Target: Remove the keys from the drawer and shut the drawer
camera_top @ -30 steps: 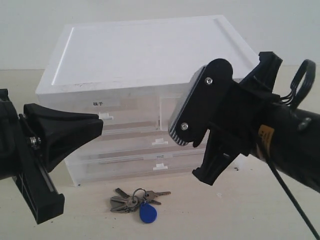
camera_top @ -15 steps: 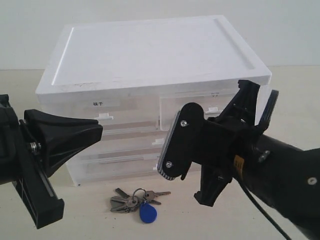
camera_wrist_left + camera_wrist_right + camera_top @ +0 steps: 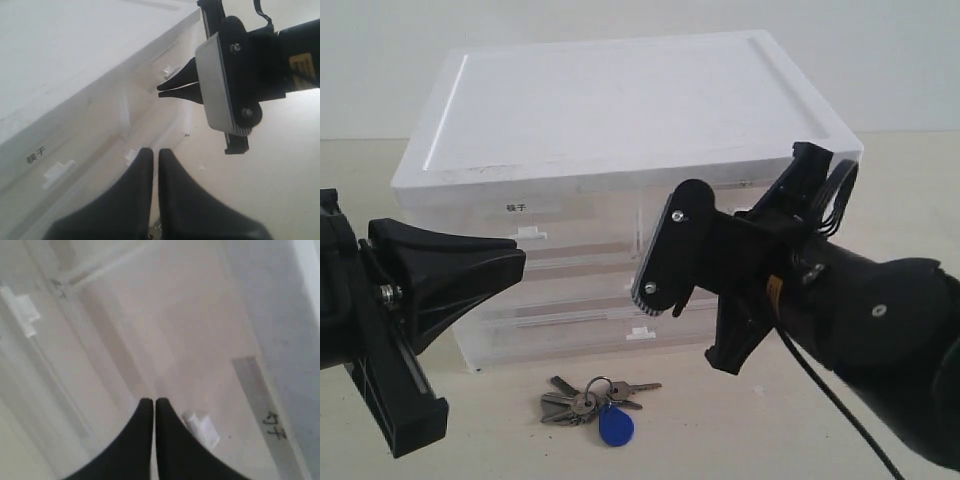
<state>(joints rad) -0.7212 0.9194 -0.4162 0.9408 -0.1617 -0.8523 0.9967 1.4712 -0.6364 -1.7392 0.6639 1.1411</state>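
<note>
The keys (image 3: 588, 403) lie on the table in front of the cabinet, with their blue fob (image 3: 615, 427) nearest the camera. My right gripper (image 3: 153, 401) is shut and empty. Its tips are against the translucent front of the upper right drawer (image 3: 200, 340), beside the white tab handle (image 3: 200, 428) and near the faint label (image 3: 273, 430). The left wrist view shows those shut tips (image 3: 161, 90) close to the tab (image 3: 169, 72). In the exterior view the right arm hides most of that drawer. My left gripper (image 3: 520, 257) is shut and empty, hovering left of the cabinet.
The white cabinet (image 3: 610, 110) has a flat raised-rim top. Its upper left drawer (image 3: 535, 245) carries a bolder printed label (image 3: 515, 208). Full-width drawers (image 3: 560, 325) sit below it. Beige table surface surrounds the keys.
My right arm has come down and pushed in toward the cabinet front, now covering the upper right drawer. The left arm and the keys have not moved.
</note>
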